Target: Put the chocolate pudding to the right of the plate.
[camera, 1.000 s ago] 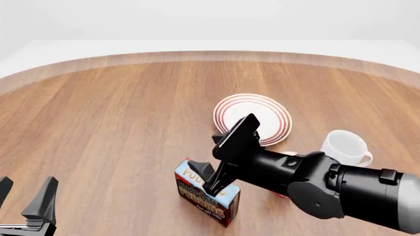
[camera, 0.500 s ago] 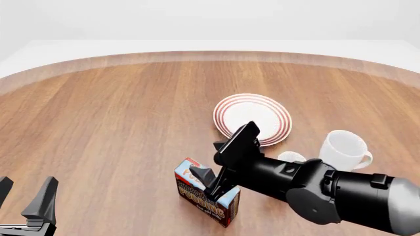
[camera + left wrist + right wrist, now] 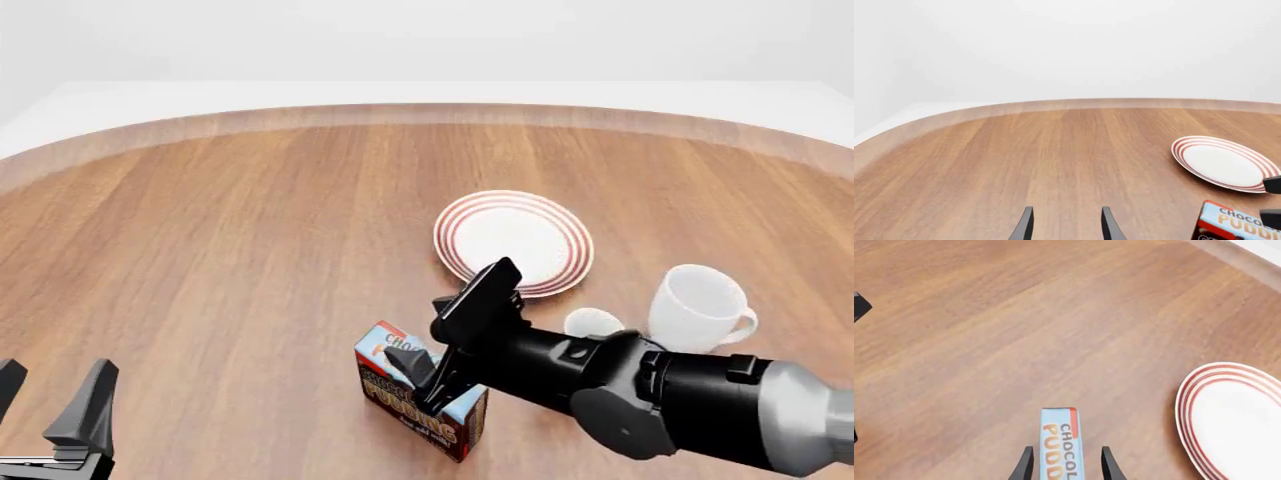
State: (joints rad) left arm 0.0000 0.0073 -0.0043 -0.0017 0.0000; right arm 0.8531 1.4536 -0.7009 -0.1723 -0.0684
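Right gripper (image 3: pixel 447 345) is down over the chocolate pudding (image 3: pixel 416 398), jaws parted and straddling the carton's narrow top. In the right wrist view the fingers (image 3: pixel 1027 465) sit one on each side of the blue top of the pudding (image 3: pixel 1060 447), with slim gaps visible on both sides. Cannot tell if the pads touch the carton lower down. Carton stands upright on the table (image 3: pixel 227 250), not lifted as far as can be seen.

The plate (image 3: pixel 514 242) lies beyond the right gripper and a bit toward its right side, apart from the carton. In the right wrist view the plate (image 3: pixel 1234 420) is ahead of the fingers and off to one side, only partly in frame. So the pudding is on the near-left side of the plate, not right of it.

A white mug (image 3: pixel 699 302) stands further right of the right gripper, near the plate's rim, upright. A small pale round thing (image 3: pixel 591 322) pokes out just behind the right arm, beside the mug; mostly hidden, cannot tell what it is.

Left gripper (image 3: pixel 54 400) is low at the near left edge, well apart from the carton, jaws spread wide, holding nothing. In the left wrist view its fingers (image 3: pixel 1025 227) point over bare wood, with the plate (image 3: pixel 1224 164) and the pudding (image 3: pixel 1237 225) off toward the right arm's side.
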